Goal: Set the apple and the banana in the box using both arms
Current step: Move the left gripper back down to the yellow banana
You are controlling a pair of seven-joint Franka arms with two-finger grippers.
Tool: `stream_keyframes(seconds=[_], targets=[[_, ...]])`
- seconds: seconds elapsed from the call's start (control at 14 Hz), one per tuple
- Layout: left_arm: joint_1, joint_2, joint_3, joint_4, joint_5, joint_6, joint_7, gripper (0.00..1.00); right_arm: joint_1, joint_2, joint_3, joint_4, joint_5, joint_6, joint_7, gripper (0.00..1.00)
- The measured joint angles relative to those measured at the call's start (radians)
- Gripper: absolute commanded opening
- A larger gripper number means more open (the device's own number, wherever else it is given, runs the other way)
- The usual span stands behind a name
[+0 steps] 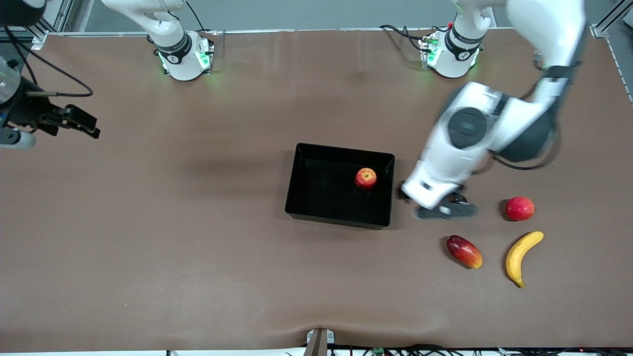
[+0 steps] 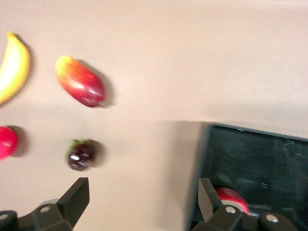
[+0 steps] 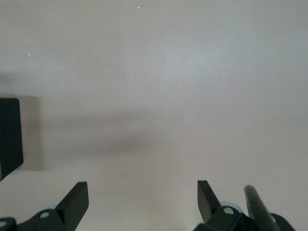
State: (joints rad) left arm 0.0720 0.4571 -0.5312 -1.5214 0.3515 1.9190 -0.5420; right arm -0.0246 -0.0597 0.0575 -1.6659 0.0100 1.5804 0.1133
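The apple [image 1: 366, 178] lies in the black box [image 1: 324, 195], near the wall toward the left arm's end. The banana [image 1: 522, 257] lies on the table toward the left arm's end, nearer the front camera than the box. My left gripper [image 1: 444, 209] is open and empty, over the table between the box and the loose fruit. In the left wrist view its fingers [image 2: 77, 197] frame bare table, with the box [image 2: 260, 163], the apple [image 2: 234, 199] and the banana [image 2: 12, 67] around them. My right gripper [image 1: 84, 124] is open and empty, waiting at the right arm's end of the table.
A plain red round fruit [image 1: 519, 208], a red-orange mango-like fruit [image 1: 464, 251] and a small dark fruit [image 2: 81, 155] lie near the banana. The right wrist view shows bare table and one corner of the box [image 3: 9, 137].
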Motion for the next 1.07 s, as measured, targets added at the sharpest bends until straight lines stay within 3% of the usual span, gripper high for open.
stream_keyframes(seconds=[0.29,0.79,1.07], targets=[[0.164,0.042,0.004,-0.001,-0.001,0.044,0.22,1.0,0.003,-0.033,0.005,-0.003,0.0,0.02,-0.008,1.0],[0.31,0.21,0.024,-0.002,0.027,0.319,0.48,1.0,0.002,0.009,0.005,0.059,0.0,0.002,-0.052,1.0],[0.327,0.314,0.139,-0.002,0.032,0.53,0.656,1.0,0.002,0.028,0.005,0.096,0.0,-0.041,-0.104,1.0]])
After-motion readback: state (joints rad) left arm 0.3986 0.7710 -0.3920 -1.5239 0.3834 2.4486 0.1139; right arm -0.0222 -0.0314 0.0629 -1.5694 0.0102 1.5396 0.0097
